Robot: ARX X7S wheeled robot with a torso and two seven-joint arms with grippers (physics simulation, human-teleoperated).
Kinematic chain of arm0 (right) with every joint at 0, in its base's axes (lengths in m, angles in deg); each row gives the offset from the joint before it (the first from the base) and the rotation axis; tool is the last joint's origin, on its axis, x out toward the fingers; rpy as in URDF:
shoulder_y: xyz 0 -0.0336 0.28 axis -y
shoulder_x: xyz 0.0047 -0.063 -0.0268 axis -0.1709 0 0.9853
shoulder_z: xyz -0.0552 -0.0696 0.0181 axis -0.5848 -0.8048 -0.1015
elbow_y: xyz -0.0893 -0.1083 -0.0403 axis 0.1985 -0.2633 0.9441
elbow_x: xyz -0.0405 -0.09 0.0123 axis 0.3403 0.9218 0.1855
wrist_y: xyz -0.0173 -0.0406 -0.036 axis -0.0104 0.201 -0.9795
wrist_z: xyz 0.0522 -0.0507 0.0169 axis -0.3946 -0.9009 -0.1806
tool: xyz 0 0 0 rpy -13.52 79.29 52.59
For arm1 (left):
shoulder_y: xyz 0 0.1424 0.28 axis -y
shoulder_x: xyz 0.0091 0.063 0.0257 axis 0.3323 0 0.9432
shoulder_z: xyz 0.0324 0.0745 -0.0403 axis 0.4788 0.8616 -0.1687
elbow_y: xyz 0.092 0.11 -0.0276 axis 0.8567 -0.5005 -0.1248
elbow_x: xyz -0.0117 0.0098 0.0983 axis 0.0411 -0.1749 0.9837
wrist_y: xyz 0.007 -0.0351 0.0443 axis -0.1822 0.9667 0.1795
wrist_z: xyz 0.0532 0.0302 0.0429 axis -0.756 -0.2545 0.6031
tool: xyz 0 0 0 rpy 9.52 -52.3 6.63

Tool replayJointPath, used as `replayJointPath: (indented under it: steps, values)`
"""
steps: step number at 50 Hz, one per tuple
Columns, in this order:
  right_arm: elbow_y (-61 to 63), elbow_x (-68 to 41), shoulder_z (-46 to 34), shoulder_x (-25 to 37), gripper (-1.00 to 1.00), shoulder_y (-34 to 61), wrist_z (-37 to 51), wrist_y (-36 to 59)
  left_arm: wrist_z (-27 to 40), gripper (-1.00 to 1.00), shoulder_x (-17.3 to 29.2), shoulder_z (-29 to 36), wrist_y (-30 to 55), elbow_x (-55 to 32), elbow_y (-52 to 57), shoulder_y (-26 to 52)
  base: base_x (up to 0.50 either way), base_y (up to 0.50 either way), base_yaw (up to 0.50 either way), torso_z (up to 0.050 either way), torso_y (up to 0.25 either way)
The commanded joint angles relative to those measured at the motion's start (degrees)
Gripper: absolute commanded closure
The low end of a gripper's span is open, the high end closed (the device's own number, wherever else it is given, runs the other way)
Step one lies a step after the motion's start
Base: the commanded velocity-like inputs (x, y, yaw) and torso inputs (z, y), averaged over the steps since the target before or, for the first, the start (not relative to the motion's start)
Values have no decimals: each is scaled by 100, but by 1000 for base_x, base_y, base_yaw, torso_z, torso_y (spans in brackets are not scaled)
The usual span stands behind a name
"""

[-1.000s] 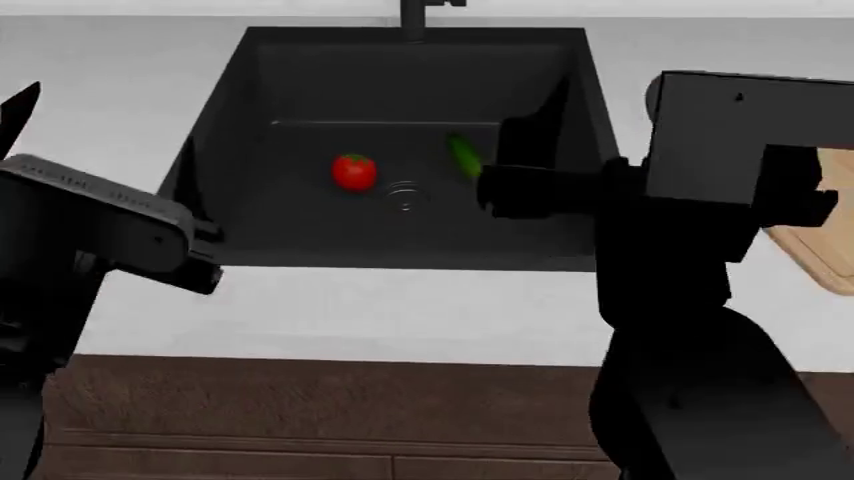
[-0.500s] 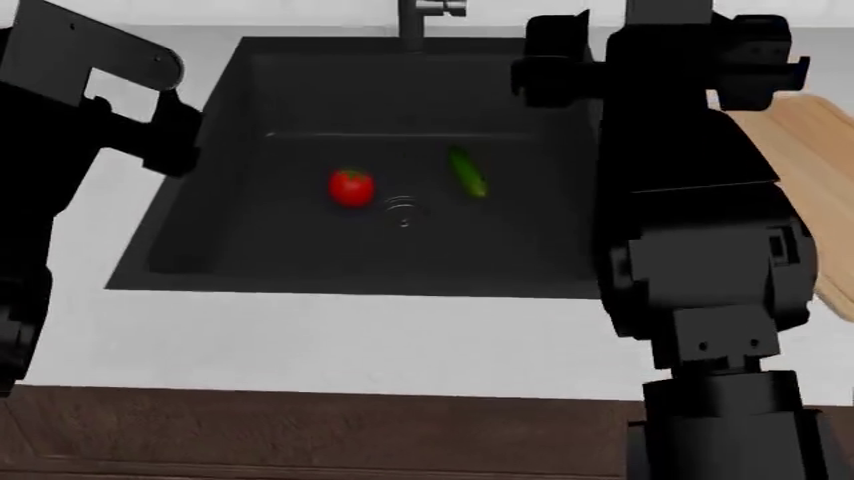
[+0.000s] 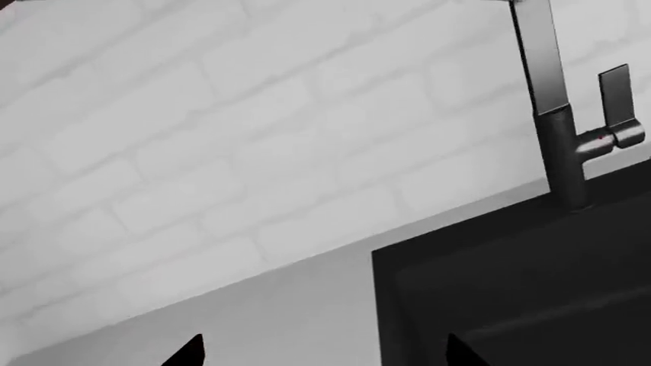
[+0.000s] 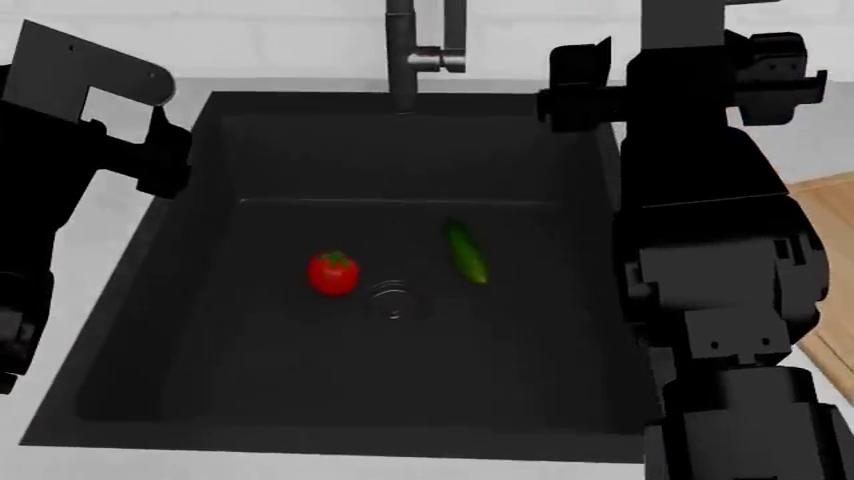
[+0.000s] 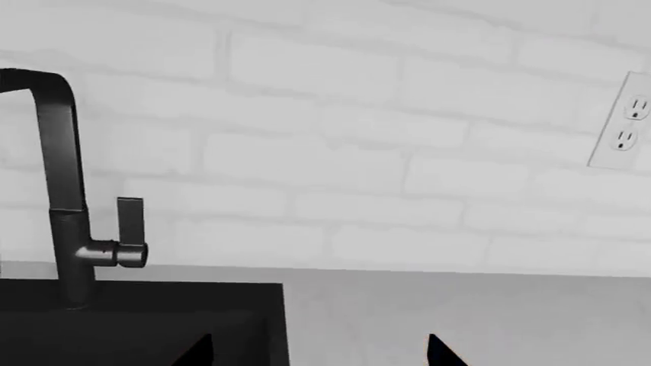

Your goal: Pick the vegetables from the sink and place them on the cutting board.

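Note:
On the floor of the black sink (image 4: 160, 300), a red tomato (image 4: 332, 272) lies left of the round drain (image 4: 394, 300). A dark-green cucumber (image 4: 465, 252) lies just right of the drain. Both arms are held high, away from the vegetables. The left gripper (image 3: 325, 354) is open and empty over the sink's back left rim (image 3: 489, 244). Over the back right rim (image 5: 142, 293), the right gripper (image 5: 320, 354) is likewise open and empty. A strip of the wooden cutting board (image 4: 830, 215) shows at the right edge, mostly hidden by the right arm (image 4: 701, 220).
The dark faucet (image 4: 400, 50) stands at the middle of the sink's back edge, between the two grippers. A white brick wall (image 5: 336, 137) with an outlet (image 5: 623, 122) is right behind. The left arm (image 4: 74, 110) covers the counter left of the sink.
Both arms have risen; the right gripper left the basin near the cucumber and now points at the wall. The head view has moved closer over the sink. The vegetables have not moved.

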Motion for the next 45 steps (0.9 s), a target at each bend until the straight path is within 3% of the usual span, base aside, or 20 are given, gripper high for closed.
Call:
replayJointPath:
  steps: [1, 26, 39, 45]
  values:
    - [198, 145, 175, -123, -100, -110, -245, 29, -84, -100, -143, -213, 145, -103, -31, 8, 500, 0, 0, 0, 0]
    - [481, 46, 185, -58, -100, -238, -206, 152, 242, -100, -83, -195, -97, -129, 235, -203, 500, -36, 0, 0, 1]
    - [427, -13, 192, -94, -100, -236, -141, 378, 123, -100, 0, -410, 230, -371, 897, -422, 499, -10, 0, 0, 2]
    - [550, -29, 218, -72, -100, -287, -82, 350, 61, -100, 58, -318, 165, -353, 924, -495, 0, 0, 0, 0, 0]
